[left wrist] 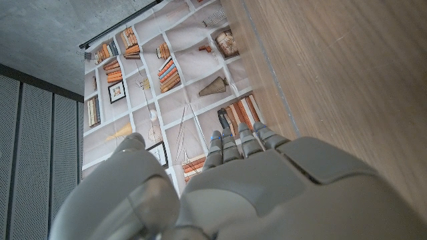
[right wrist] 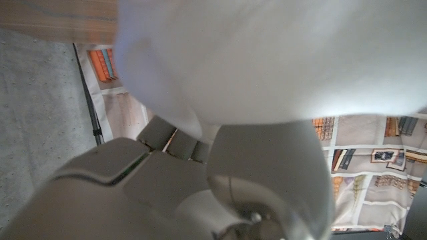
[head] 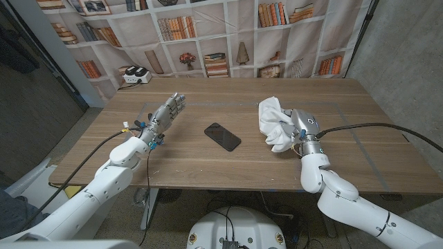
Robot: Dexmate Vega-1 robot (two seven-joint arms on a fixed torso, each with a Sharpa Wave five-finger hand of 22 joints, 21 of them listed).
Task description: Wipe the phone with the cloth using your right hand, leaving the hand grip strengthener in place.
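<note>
The right hand (head: 294, 128), at four o'clock on the table (head: 208, 166), is noted grasping the white cloth (head: 275, 121), bunched for wiping; the phone (head: 222, 136) lies unwiped at centre. The left hand (head: 163, 114), at nine o'clock, is held released, fingers extended, as confirmed by the left wrist view.

Matt wood, soft cloth, glossy glass, smooth plastic.
The tabletop (head: 208, 166) is matt, grained wood. The cloth (head: 274, 122) bunched in the right hand's (head: 296, 128) fingers is soft, white, crumpled fabric. The phone (head: 222, 136) between both hands' fingers is glossy black. The left hand (head: 163, 116) looks like smooth grey plastic, its fingers (left wrist: 230, 143) faintly sheened.
</note>
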